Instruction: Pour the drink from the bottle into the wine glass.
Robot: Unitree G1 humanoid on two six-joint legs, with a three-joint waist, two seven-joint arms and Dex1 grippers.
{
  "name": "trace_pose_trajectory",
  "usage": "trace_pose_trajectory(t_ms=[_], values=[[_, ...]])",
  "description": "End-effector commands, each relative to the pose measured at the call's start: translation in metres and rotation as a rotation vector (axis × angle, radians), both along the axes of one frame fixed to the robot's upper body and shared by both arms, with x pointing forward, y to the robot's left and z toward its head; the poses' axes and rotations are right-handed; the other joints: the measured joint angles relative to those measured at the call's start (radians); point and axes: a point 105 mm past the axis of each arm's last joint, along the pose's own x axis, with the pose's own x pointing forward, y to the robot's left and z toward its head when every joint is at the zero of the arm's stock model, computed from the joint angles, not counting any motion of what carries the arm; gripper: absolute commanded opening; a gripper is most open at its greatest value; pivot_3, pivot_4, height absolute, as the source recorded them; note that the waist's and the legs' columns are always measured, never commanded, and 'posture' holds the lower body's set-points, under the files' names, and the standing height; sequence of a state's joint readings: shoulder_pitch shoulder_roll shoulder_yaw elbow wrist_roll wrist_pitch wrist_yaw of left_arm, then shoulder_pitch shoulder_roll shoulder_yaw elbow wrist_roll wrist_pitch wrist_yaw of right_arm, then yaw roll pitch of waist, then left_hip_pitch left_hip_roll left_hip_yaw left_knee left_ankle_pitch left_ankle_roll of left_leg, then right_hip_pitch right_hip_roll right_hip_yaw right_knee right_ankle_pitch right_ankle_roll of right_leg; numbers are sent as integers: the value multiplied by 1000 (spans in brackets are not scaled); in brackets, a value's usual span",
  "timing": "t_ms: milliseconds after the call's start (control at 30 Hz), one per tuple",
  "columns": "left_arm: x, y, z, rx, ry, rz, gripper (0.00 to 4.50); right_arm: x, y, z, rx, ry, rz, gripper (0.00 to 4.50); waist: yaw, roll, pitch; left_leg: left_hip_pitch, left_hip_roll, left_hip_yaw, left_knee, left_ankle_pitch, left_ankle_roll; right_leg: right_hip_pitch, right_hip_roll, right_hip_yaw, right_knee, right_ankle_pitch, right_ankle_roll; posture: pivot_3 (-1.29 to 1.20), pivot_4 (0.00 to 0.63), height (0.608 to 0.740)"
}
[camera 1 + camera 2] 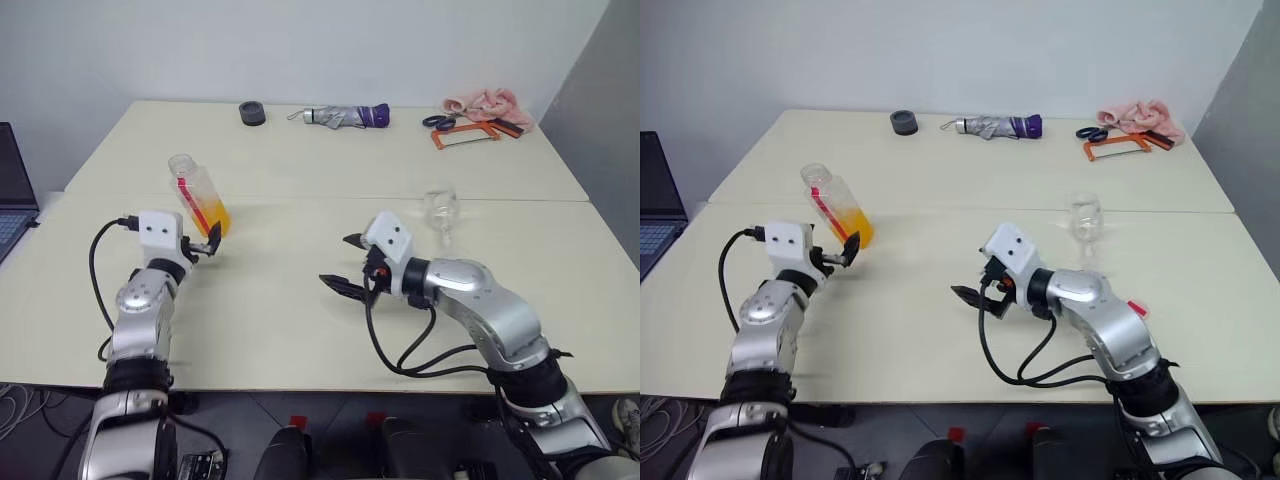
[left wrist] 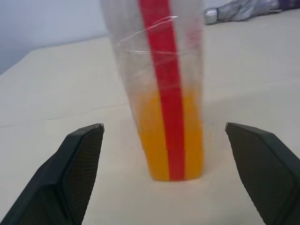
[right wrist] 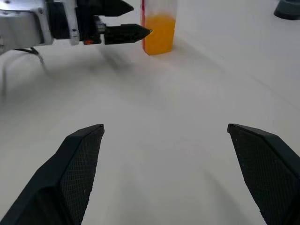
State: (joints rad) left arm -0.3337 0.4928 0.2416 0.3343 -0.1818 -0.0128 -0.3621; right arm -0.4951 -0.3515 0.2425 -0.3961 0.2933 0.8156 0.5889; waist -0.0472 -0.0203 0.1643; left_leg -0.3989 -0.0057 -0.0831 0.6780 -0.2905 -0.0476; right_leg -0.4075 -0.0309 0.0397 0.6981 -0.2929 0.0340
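Note:
The bottle (image 1: pixel 198 195), clear with a red strip, stands on the table at the left; the orange drink (image 1: pixel 216 217) fills its lower part. My left gripper (image 2: pixel 164 126) is open just on the near side of it, a black finger on either side of its base, not touching. The wine glass (image 1: pixel 441 212) stands upright at the right and looks clear. My right gripper (image 1: pixel 338 262) hangs open over the middle of the table, between bottle and glass, holding nothing. The right wrist view looks across at the bottle (image 3: pixel 159 28) and the left gripper's fingers (image 3: pixel 126 32).
Along the far edge of the table (image 1: pixel 300 310) lie a grey ring (image 1: pixel 252 113), a folded umbrella (image 1: pixel 345 116), scissors and an orange-framed saw (image 1: pixel 465 134), and a pink cloth (image 1: pixel 480 101). A laptop (image 1: pixel 12 195) sits beyond the left edge.

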Motion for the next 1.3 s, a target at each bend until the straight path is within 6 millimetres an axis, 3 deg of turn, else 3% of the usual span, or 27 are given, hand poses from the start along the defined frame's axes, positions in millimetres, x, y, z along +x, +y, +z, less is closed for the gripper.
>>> trace_pose_trajectory(t_ms=[33, 100, 233, 300, 400, 567, 900, 1267, 1300], values=[[-19, -7, 23, 27, -50, -98, 4446, -2, -18, 28, 85, -34, -61, 4500, 1, 0, 0, 0, 0, 0, 0, 0, 0, 0, -1, 0, 0, 0, 0, 0, 150, 740], [-30, -8, 24, 17, -29, -148, 4446, 3, -34, 39, 128, -21, -134, 4500, 4, 0, 0, 1, 0, -1, 0, -1, 2, 1, -1, -1, 0, 0, 0, 0, 150, 740], [-54, -44, 22, -6, 82, -438, 4446, 24, -75, 57, 126, 25, -337, 4500, 7, 1, 0, 2, 0, 0, -1, -1, 3, 2, 1, -1, 0, 0, 0, 0, 150, 740], [-66, -71, 21, 13, 153, -621, 4446, 41, -99, 57, 89, 118, -445, 4500, 8, 1, 1, 2, 0, 1, -1, -1, 3, 2, 2, 0, 0, 0, 0, 0, 150, 740], [-74, -90, 23, 37, 208, -767, 4446, 59, -120, 56, 50, 196, -521, 4500, 13, 1, 1, 3, -1, 2, -1, -1, 3, 3, 3, 0, 0, 0, 0, 0, 150, 740], [-82, -119, 31, 137, 273, -1025, 4446, 88, -156, 35, -57, 393, -618, 4500, 10, 3, 2, 3, -2, 5, -1, -1, 3, 3, 6, 1, -1, 0, 0, 0, 150, 740], [-79, -141, 34, 197, 264, -1174, 4446, 113, -152, 11, -38, 662, -618, 4500, -15, 4, 3, 3, 0, 7, -3, -2, 4, 1, 9, 3, -1, 0, -1, 0, 150, 740], [-78, -150, 31, 231, 244, -1200, 4446, 115, -157, -10, -128, 723, -614, 4500, -10, 5, 3, 2, 0, 6, -2, -2, 4, 1, 7, 3, -1, 0, 0, 0, 150, 740], [-78, -151, 30, 231, 243, -1202, 4500, 115, -157, -11, -135, 722, -612, 4134, -11, 6, 3, 2, 0, 6, -2, -2, 4, 1, 7, 3, -1, 0, 0, 0, 150, 740]])
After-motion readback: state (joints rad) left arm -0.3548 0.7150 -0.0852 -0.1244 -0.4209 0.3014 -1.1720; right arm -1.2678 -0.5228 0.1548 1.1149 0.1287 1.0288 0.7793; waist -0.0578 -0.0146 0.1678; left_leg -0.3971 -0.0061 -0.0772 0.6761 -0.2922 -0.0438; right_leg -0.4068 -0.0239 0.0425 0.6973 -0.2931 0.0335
